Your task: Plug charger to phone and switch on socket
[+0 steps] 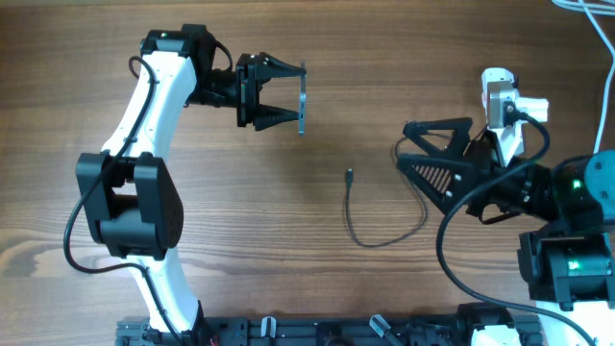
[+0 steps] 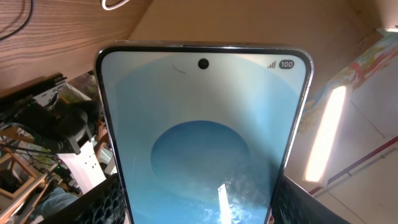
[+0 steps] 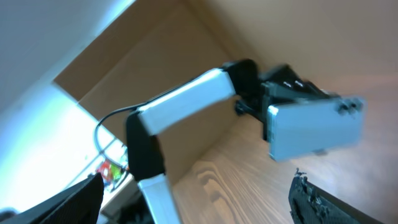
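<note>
Left gripper (image 1: 301, 96), upper left of centre in the overhead view, clamps the phone (image 1: 303, 115) on edge, jaws partly apart. Right gripper (image 1: 405, 144), at the right, gapes wide and empty. Charger (image 1: 347, 207) lies on the table at centre; socket (image 1: 497, 79) sits upper right.

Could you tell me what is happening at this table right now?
The left gripper is holding the phone on edge above the table, with its screen lit. The right gripper is open and empty, pointing toward the phone. The charger lies loose on the table between the two arms, its plug tip clear of both grippers, so it is not yet plugged into the phone.
</note>
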Tool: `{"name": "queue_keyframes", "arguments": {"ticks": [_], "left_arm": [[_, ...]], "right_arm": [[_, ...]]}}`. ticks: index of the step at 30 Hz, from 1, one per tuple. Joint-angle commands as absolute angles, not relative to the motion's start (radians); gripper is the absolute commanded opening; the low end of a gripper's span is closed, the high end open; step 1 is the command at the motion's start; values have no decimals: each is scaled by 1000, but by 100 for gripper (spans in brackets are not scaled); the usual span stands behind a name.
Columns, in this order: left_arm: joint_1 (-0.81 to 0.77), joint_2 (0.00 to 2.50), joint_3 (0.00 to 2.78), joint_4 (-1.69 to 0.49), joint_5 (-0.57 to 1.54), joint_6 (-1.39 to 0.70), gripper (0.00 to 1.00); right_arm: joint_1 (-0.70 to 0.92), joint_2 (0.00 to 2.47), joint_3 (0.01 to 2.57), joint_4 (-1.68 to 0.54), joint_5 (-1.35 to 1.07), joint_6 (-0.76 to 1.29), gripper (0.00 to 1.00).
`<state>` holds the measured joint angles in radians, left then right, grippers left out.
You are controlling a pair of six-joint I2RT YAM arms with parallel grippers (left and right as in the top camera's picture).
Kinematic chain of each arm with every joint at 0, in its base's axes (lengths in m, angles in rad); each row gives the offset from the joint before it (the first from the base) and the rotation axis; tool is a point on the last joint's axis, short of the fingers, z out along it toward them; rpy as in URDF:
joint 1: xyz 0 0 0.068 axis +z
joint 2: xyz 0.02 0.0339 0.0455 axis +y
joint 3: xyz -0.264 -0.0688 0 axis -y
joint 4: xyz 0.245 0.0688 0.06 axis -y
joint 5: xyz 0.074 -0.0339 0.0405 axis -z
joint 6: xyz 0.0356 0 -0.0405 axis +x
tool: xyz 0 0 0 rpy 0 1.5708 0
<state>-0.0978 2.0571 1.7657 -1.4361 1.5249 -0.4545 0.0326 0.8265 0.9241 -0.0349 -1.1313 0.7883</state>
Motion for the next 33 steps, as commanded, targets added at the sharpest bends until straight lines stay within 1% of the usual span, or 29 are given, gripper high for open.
{"name": "queue_keyframes", "arguments": {"ticks": [1,3,6,10,13,16,19,22,25,28,31,33], "left_arm": [[-93,2024,1788,-1437,1574,-453,65],[-93,2024,1788,-1436,1574,-453,66],[-93,2024,1788,-1437,1574,-453,65],[-93,2024,1788,-1437,1574,-453,66],[-93,2024,1788,-1436,1574,-453,66],[-93,2024,1788,-1433,1574,-453,66],[-93,2024,1788,-1430,1574,-453,65],[-93,2024,1788,-1430,1574,-453,65],[-93,2024,1788,-1429,1573,-453,65],[-93,2024,1788,-1430,1574,-453,65],[-93,2024,1788,-1430,1574,-453,65],[-93,2024,1788,-1430,1574,-453,65]], "right_arm": [[36,823,933,-196,-926,706,96],[36,834,933,-357,-778,664,96],[36,867,933,-490,-718,630,97],[41,890,933,-529,-730,598,97],[78,893,933,-531,-717,562,97],[138,893,933,-572,-612,549,97],[222,898,933,-678,-401,549,97],[289,919,934,-728,-291,551,97],[333,963,946,-769,-270,568,97],[342,1023,981,-826,-270,579,97],[343,1121,1077,-964,-271,574,99],[343,1162,1120,-996,-310,555,100]]}}
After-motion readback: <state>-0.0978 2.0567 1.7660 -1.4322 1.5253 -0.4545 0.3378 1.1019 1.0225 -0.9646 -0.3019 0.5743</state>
